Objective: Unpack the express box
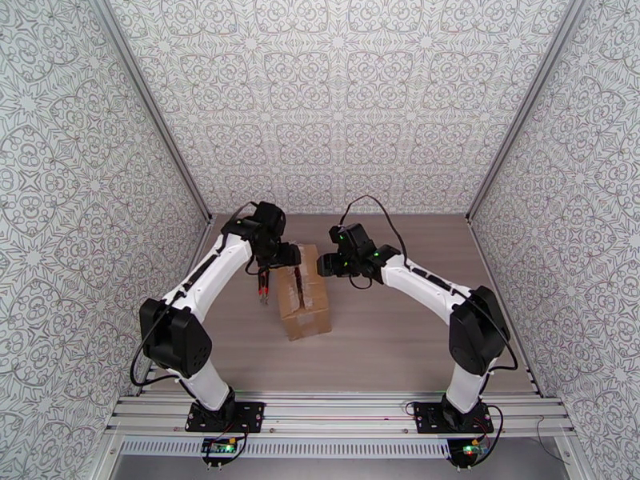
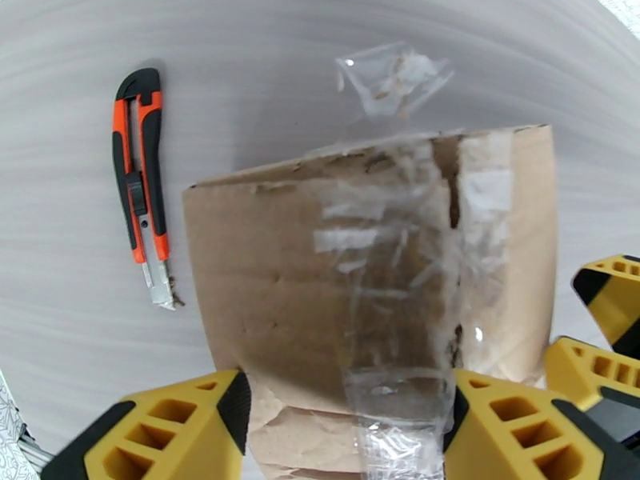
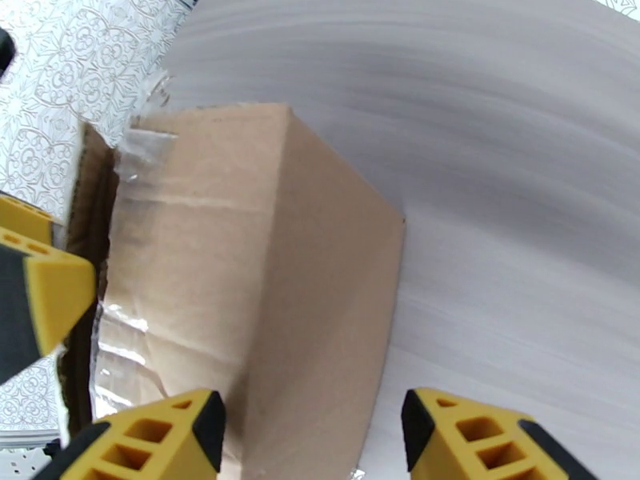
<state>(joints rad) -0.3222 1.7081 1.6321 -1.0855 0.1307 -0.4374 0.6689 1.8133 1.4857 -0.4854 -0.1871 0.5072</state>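
Table [image 1: 384, 354] is carrying the express box [image 1: 302, 296], sitting about midway between the two arms. Its long axis is running from the end by the grippers back toward the bases, with the near end skewing slightly right. The top seam is running along that same axis under clear tape [image 2: 400, 314] and is looking slit and ragged (flaps not lifted yet, I judge). Left gripper [image 2: 348, 410] is hovering at the box's far left corner, jaws standing part open either side of the tape strip and gripping nothing. Right gripper [image 3: 312, 418] is hovering at the box's far right top edge, jaws also part open, one finger above the lid and one outside the side wall, clamping nothing visible. Both are sitting about equally close to the box, so the coming move is likely turning on each taking the flap on its own side of the seam and pulling outward, across the long axis. Utility knife [image 2: 142, 186] is lying flat just left of the box
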